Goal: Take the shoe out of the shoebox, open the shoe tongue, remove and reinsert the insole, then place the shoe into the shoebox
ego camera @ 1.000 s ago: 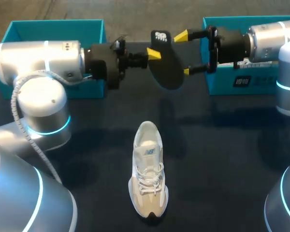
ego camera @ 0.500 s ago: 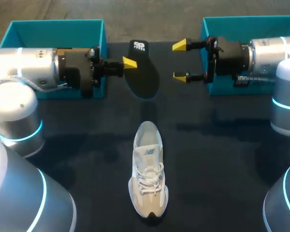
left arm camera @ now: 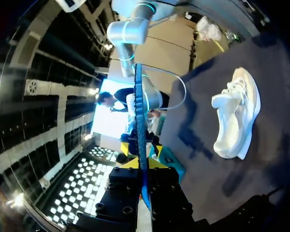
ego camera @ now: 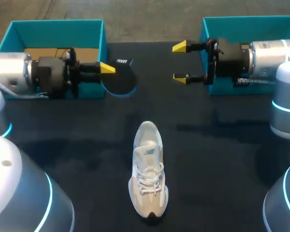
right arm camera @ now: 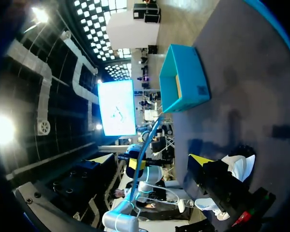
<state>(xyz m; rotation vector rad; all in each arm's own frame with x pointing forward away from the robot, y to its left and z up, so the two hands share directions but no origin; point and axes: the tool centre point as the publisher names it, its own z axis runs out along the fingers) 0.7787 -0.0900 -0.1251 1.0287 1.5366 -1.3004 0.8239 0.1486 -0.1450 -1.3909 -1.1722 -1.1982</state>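
**Insole pinched in left fingers, right fingers spread wide**

The left arm lies level in front of the left shoebox (ego camera: 19, 29), and the left fingers (ego camera: 108, 68) clamp the black insole (ego camera: 120, 81). The right arm is also level, its right fingers (ego camera: 180, 47) holding nothing. The white shoe (ego camera: 148, 176) rests mid-counter (ego camera: 222, 159).

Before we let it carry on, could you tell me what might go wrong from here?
The left claw pinches the insole only near one edge, so it might slip or twist. The shoe lies unheld on the table while the right claw hangs open far from it, so pushing the insole in could shove the shoe away.
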